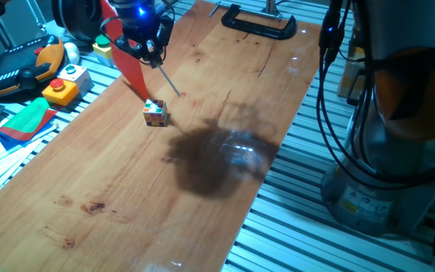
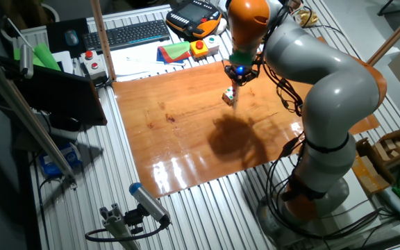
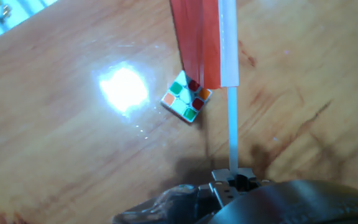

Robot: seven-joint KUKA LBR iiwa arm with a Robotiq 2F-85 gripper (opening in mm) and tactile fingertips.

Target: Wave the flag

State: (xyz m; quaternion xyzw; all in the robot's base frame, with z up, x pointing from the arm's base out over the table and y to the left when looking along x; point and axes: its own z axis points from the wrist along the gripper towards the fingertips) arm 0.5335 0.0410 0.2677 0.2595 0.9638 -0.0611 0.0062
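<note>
Wooden counter (image 1: 127,181), glossy, with light glare and a dark shadow patch on its surface. One small multicoloured cube (image 1: 155,112) sits on it, directly under the end effector (image 1: 146,47), a bit toward the near edge. A black clamp (image 1: 259,23) grips the counter's far end, well off from the end effector.

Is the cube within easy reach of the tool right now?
Probably not for grasping: the tool is shut on the flag's stick, and the red sheet hangs right over the cube. The board around the cube looks free otherwise.
</note>
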